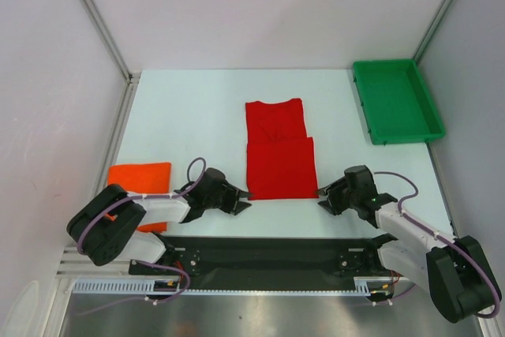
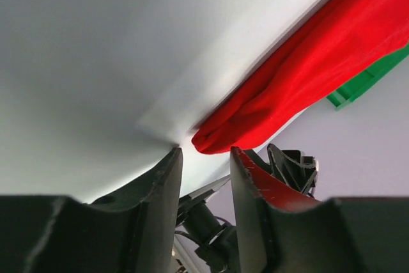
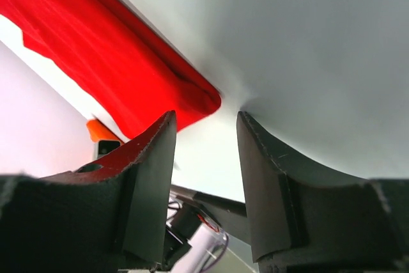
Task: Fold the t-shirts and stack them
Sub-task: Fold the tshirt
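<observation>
The red t-shirt (image 1: 278,151) lies partly folded at the middle of the table (image 1: 189,116), the orange t-shirt (image 1: 142,179) at its near-left edge; the left gripper (image 1: 246,200) and right gripper (image 1: 322,200), jaws apart and empty at the red one's near corners, should each pinch all layers squarely, together.

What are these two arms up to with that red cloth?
Two robot arms are folding t-shirts. The red shirt lies mid-table, already partly folded, one layer over another. The left gripper sits at its near left corner and the right gripper at its near right corner. Both have their jaws open and hold nothing. An orange shirt, folded into a rectangle, lies beside the left arm. A green tray stands far right.
</observation>
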